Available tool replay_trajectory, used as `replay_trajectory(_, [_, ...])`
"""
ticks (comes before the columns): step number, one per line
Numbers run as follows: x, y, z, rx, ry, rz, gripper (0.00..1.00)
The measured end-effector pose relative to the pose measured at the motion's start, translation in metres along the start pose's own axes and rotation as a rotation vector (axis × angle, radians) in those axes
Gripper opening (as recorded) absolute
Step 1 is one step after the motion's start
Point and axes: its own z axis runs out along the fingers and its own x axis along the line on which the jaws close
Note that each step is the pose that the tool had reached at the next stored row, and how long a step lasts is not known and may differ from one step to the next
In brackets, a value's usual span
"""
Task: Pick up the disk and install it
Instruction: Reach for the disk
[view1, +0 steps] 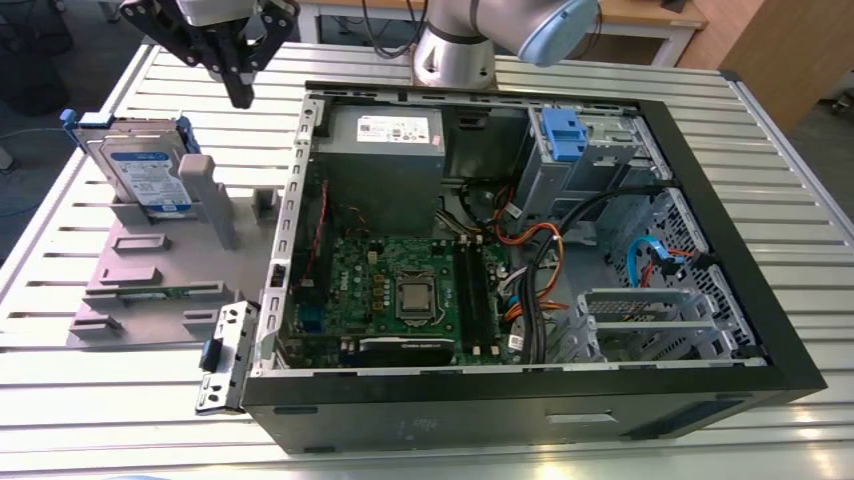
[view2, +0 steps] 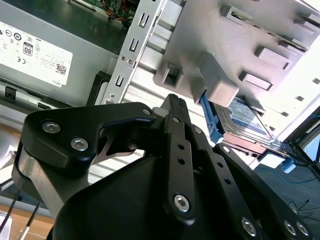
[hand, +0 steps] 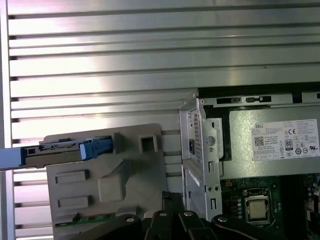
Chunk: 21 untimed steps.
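On the slatted metal surface (view1: 801, 200), the open computer case (view1: 534, 405) takes the centre and right of the exterior view, and a grey holder (view1: 147, 290) lies at left. At upper left we see the gripper (view1: 240, 88), closed together and empty, hanging apart from the disk (view1: 140, 170), which stands on edge in the holder. A clean pick, we judge, needs the jaws spread, squared to the disk's flat faces and clear of the holder's post (view1: 214, 200).

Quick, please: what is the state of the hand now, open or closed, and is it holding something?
The hand: closed, holding nothing. The disk stands apart from it, in the grey holder.
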Motion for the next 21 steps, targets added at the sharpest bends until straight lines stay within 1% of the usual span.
replay_trajectory(11, [0.003,-0.0002,0.0,0.0001,0.0001,0.0,0.11])
replay_trajectory(12, [0.0072,-0.0006,0.0007,0.0001,0.0,0.0,0.11])
replay_trajectory(13, [0.0095,-0.0008,0.0012,0.0001,0.0,0.0,0.11])
replay_trajectory(17, [0.0098,-0.0008,0.0013,0.0,0.0,0.0,0.11])
replay_trajectory(18, [0.0184,-0.0015,0.0019,0.0001,0.0,0.0,0.11])
replay_trajectory(19, [0.0198,-0.0016,0.0029,0.0,0.0,0.0,0.11])
replay_trajectory(21, [0.02,-0.0016,0.0029,0.0,0.0,0.0,0.11])
